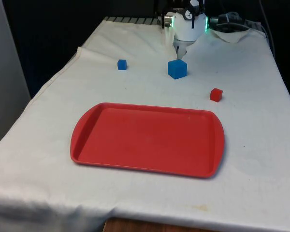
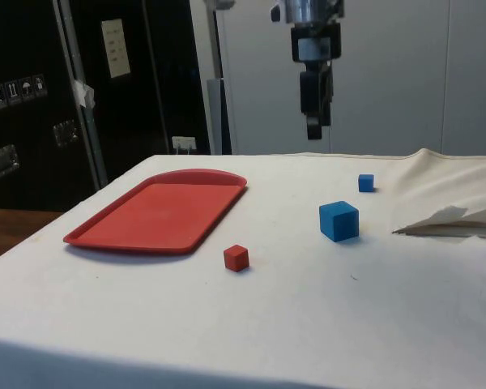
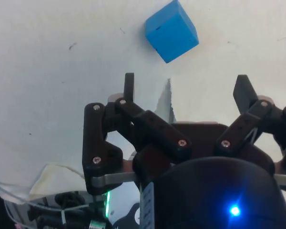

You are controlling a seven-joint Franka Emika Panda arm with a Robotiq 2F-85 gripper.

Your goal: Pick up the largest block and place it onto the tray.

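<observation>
The largest block, a blue cube (image 1: pixel 177 68) (image 2: pixel 338 220) (image 3: pixel 171 31), rests on the white cloth beyond the tray's far edge. My gripper (image 1: pixel 181 50) (image 2: pixel 313 123) (image 3: pixel 185 81) hangs well above the table, just behind the cube on the robot's side. Its fingers (image 3: pixel 129 85) are spread wide and hold nothing. The red tray (image 1: pixel 145 137) (image 2: pixel 162 212) lies flat with nothing on it, nearer the front of the table.
A small blue cube (image 1: pixel 122 64) (image 2: pixel 366 182) sits towards the front view's left of the big cube. A small red cube (image 1: pixel 216 94) (image 2: pixel 236 258) sits near the tray's far corner on the front view's right. A fold of cloth (image 1: pixel 232 35) (image 2: pixel 454 219) bunches up beside the robot's base.
</observation>
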